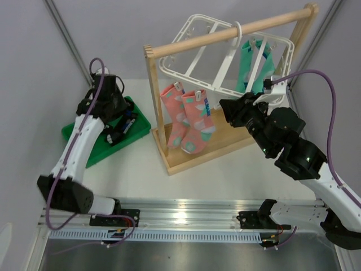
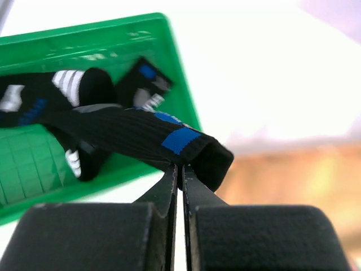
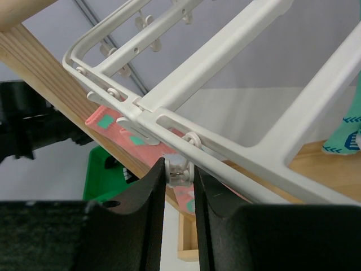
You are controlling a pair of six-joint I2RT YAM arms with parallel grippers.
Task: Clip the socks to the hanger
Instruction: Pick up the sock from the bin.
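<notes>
The white hanger [image 1: 225,53] hangs by its hook from the wooden rod. Two salmon-pink socks [image 1: 189,121] hang from clips on its front left edge. The black socks [image 1: 125,125] lie in a green tray [image 1: 138,121]. My left gripper [image 2: 180,166] is shut on the cuff of one black sock [image 2: 130,127], which has a blue patch, and holds it above the tray [image 2: 169,56]. My right gripper [image 3: 179,164] is shut on a small white clip [image 3: 179,170] under the hanger's front bar [image 3: 237,149]. The pink socks [image 3: 121,132] hang just left of that clip.
The light wooden rack [image 1: 155,107] stands mid-table on its base. Teal-green socks [image 1: 254,65] hang at the hanger's far right and show at the right edge of the right wrist view [image 3: 347,135]. Grey walls close in on the left and right.
</notes>
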